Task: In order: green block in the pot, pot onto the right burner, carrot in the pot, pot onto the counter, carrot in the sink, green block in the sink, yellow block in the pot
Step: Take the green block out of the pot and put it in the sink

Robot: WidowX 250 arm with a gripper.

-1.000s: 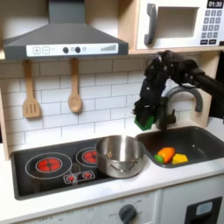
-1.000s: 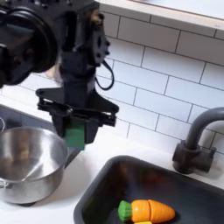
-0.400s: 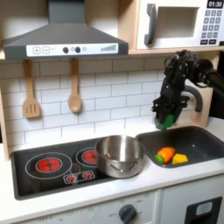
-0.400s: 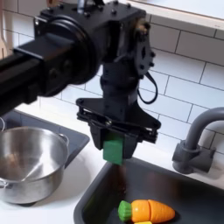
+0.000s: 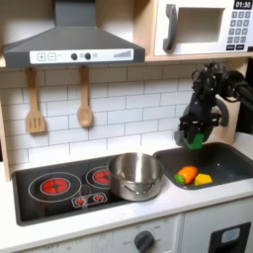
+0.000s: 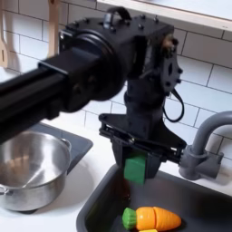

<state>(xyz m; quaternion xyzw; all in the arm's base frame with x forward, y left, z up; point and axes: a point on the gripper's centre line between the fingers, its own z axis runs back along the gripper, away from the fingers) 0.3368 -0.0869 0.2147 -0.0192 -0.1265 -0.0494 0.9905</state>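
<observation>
I see the sink (image 6: 104,204) under my fingers (image 6: 136,169), which pinch the green block (image 6: 134,169) upright between them; below them the carrot (image 6: 150,217) lies lengthwise, green end toward the second exterior view's left.

Even, soft indoor light fills both exterior views, with soft, faint shadows. The pot (image 5: 135,174) carries bright glints on its steel wall. Both pictures are coarse and slightly blurred; the arm (image 6: 82,68) looks smeared.
</observation>
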